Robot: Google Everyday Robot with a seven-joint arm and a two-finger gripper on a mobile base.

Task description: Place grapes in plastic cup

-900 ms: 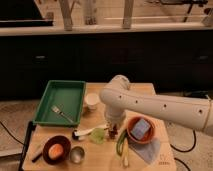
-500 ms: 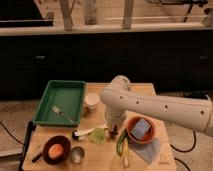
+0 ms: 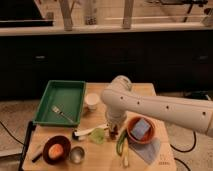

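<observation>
— Wooden worktop (image 3: 143, 91) before dark cabinets. What do you see?
— My gripper (image 3: 114, 130) is well above the table, about midway along, just right of the plastic cup (image 3: 98, 135). The grapes (image 3: 112, 135) sit right at its tip, beside the cup. Clamped or released, I cannot tell.
— Left edge?
— A green tray (image 3: 54, 93) holding a fork (image 3: 62, 114).

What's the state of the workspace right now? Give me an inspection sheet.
Surface: wooden table, crowded.
Job's things: plastic cup upright near the front; grapes appear as a dark cluster just right of it, outside the cup.
Clutter: green tray holding fork; paper cup; orange fruit in a dark bowl; metal cup; orange bowl.
Grippers: gripper points down over the grapes.
Cables: black cable on the floor, right.
Surroundings: dark cabinets behind.
</observation>
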